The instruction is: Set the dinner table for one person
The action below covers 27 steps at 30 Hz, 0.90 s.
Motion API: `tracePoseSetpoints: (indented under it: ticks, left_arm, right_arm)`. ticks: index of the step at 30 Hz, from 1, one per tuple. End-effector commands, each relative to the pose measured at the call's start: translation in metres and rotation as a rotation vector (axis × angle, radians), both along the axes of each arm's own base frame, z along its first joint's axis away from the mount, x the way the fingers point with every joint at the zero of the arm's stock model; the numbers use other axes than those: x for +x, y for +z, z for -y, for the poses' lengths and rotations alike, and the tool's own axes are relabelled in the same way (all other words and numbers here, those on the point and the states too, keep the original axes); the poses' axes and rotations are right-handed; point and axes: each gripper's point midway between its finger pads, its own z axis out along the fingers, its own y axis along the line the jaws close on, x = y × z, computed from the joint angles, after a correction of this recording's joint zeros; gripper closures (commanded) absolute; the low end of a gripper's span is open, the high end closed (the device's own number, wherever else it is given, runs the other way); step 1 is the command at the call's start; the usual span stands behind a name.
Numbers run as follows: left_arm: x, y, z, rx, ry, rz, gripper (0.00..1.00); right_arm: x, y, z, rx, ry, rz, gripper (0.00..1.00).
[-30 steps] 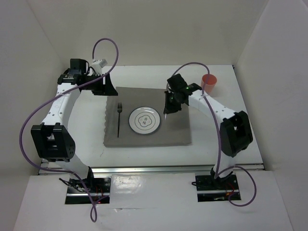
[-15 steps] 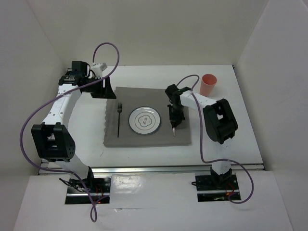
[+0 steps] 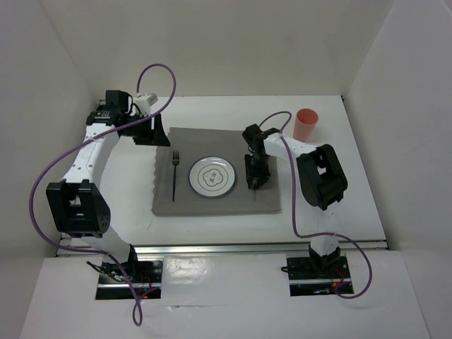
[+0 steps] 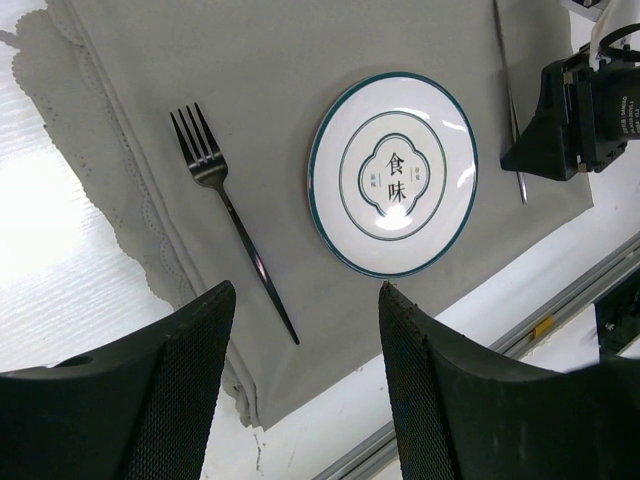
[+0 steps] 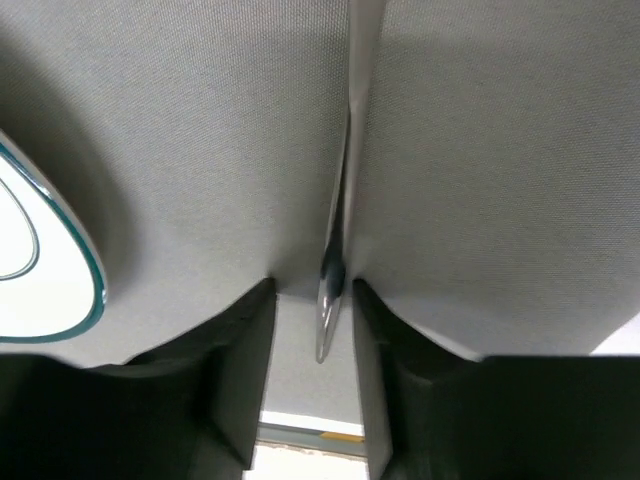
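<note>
The large matte white rectangular dinner table (image 3: 212, 113) fills the middle of the overhead frame, lying flat with its long axis running left to right. On it, centred, lies the grey rectangular cloth placemat (image 3: 212, 205), long side likewise across the frame, probably to mark out the one diner's place. At the mat's middle sits the round white ceramic plate with a teal rim (image 3: 212, 176), and the cutlery flanks it as a setting requires. The slim dark-handled metal fork (image 3: 174, 173) lies to the left, tines toward the top of the frame. The thin silvery table knife (image 4: 509, 90) lies to the right, its length parallel to the fork. The orange-red plastic cup (image 3: 307, 123) stands upright, off the mat, at the upper right. The right gripper (image 5: 312, 300) hangs low over the knife with its jaws parted on either side of the handle, apparently no longer pinching it, though the close view is cramped. The left gripper (image 4: 305, 310) hovers at the mat's upper-left corner, jaws spread and empty, likely parked clear of the work.
</note>
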Motion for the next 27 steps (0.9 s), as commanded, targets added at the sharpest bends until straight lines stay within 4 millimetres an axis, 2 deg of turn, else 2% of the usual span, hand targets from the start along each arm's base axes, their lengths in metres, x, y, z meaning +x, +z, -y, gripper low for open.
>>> tracePoseSetpoints:
  ticks: [1,3,5,6,7,8,10,11,12,14,15,16,17,18,19,20,21,23,24,25,27]
  left_arm:
    - [-0.003,0.011,-0.002,0.003,-0.008,0.04,0.34]
    - [-0.002,0.008,-0.002,0.003,-0.008,0.03,0.34]
    - [-0.004,0.007,-0.002,0.007,-0.015,0.026,0.34]
    - [-0.004,0.007,-0.002,0.007,-0.015,0.026,0.34]
    - [-0.004,0.007,-0.002,0.007,-0.015,0.026,0.34]
    - [-0.004,0.007,-0.002,0.007,-0.015,0.026,0.34]
    - [-0.004,0.007,-0.002,0.007,-0.015,0.026,0.34]
    - [-0.003,0.007,-0.005,0.007,-0.006,0.026,0.34]
    - [-0.003,0.007,-0.006,0.007,-0.006,0.026,0.34]
    - [-0.001,0.007,-0.006,0.007,-0.006,0.026,0.34]
    - [-0.001,0.007,-0.006,0.007,-0.006,0.026,0.34]
    - [-0.001,0.007,-0.006,0.007,-0.006,0.026,0.34]
    - [-0.001,0.007,-0.006,0.007,-0.006,0.026,0.34]
    - [0.0,0.006,-0.007,0.016,0.001,0.026,0.34]
    - [-0.002,0.002,-0.007,0.016,0.001,0.015,0.34]
    - [-0.002,0.002,-0.007,0.016,0.001,0.015,0.34]
    - [-0.003,0.005,-0.007,0.016,0.001,0.024,0.34]
    - [-0.005,0.002,-0.007,0.016,0.001,0.015,0.34]
    - [-0.006,0.006,-0.007,0.016,0.001,0.025,0.34]
    - [-0.006,0.003,-0.007,0.016,0.001,0.024,0.34]
    - [-0.007,0.007,-0.007,0.017,0.001,0.036,0.34]
  right_arm:
    - [-0.002,0.0,0.002,-0.012,0.011,0.0,0.54]
    - [0.001,0.007,0.003,-0.012,0.01,0.023,0.54]
    - [0.006,0.028,0.006,-0.021,-0.005,0.072,0.52]
    - [0.016,0.045,0.004,-0.014,-0.008,0.116,0.52]
    - [0.022,0.059,0.004,-0.016,-0.012,0.149,0.47]
    - [0.037,0.092,0.006,-0.025,-0.024,0.228,0.44]
    - [0.056,0.136,0.015,-0.019,-0.064,0.334,0.38]
    - [0.068,0.155,0.029,-0.023,-0.092,0.376,0.36]
    - [0.089,0.188,0.034,0.005,-0.101,0.469,0.34]
    - [0.108,0.223,0.053,0.055,-0.13,0.55,0.33]
    - [0.125,0.242,0.078,0.083,-0.167,0.593,0.33]
    - [0.133,0.249,0.092,0.084,-0.19,0.608,0.33]
    - [0.143,0.244,0.106,0.067,-0.214,0.599,0.33]
    - [0.156,0.256,0.133,0.06,-0.258,0.639,0.33]
    - [0.164,0.255,0.145,0.059,-0.284,0.642,0.33]
    - [0.174,0.242,0.157,0.058,-0.309,0.617,0.33]
    - [0.183,0.248,0.18,0.075,-0.351,0.638,0.33]
    - [0.193,0.245,0.202,0.074,-0.391,0.642,0.33]
    - [0.201,0.24,0.221,0.05,-0.441,0.653,0.33]
    - [0.205,0.243,0.231,0.036,-0.458,0.676,0.33]
    - [0.216,0.227,0.253,0.037,-0.503,0.676,0.36]
